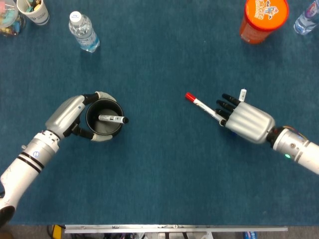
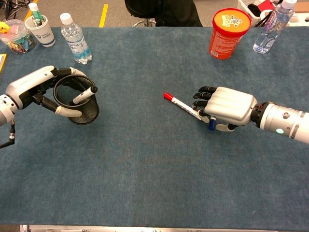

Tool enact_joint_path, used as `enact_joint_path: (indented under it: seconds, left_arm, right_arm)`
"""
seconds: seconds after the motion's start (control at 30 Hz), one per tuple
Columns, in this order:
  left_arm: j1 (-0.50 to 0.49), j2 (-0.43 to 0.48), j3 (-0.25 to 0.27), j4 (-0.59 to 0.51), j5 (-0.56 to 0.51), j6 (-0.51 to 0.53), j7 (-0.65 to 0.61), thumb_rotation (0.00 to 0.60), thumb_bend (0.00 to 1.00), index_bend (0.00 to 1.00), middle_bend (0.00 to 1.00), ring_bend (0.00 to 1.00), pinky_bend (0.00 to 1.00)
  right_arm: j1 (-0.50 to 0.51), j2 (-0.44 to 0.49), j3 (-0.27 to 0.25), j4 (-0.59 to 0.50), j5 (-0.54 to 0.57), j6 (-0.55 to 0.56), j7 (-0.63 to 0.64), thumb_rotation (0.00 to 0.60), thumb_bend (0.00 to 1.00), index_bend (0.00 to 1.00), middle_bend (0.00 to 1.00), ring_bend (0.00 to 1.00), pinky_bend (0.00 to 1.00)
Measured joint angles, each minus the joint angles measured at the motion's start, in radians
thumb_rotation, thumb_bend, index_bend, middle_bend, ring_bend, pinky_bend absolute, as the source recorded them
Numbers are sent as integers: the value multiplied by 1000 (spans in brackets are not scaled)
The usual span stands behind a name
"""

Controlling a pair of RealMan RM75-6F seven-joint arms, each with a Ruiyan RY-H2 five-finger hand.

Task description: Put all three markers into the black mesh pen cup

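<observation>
My left hand point(image 1: 67, 115) point(image 2: 31, 87) grips the black mesh pen cup point(image 1: 103, 120) point(image 2: 78, 103) by its rim, upright on the table. Inside the cup a black-capped marker point(image 1: 112, 119) point(image 2: 84, 94) leans on the rim. My right hand point(image 1: 246, 121) point(image 2: 228, 107) lies palm down over the other two markers. Its dark fingers point(image 2: 202, 96) bend over the rear end of the red-capped marker point(image 1: 201, 105) point(image 2: 182, 105). The blue marker point(image 2: 211, 124) pokes out under the palm beside the thumb, and its white end point(image 1: 242, 93) shows past the hand. Whether either marker is pinched is hidden.
A water bottle point(image 1: 83, 32) and a paper cup of pens point(image 2: 39, 24) stand at the far left. An orange tub point(image 1: 264, 19) and a second bottle point(image 2: 271, 26) stand at the far right. Blue cloth covers the table point(image 1: 159, 164).
</observation>
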Motion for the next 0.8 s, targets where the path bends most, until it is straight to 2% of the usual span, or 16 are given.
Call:
enact_joint_path:
  seconds: [0.8]
  left_arm:
    - [-2, -1, -1, 4, 3, -2, -7, 600, 109, 303, 347, 331, 234]
  right_arm:
    - [-15, -3, -11, 32, -14, 33, 1, 600, 252, 526, 250, 126, 118]
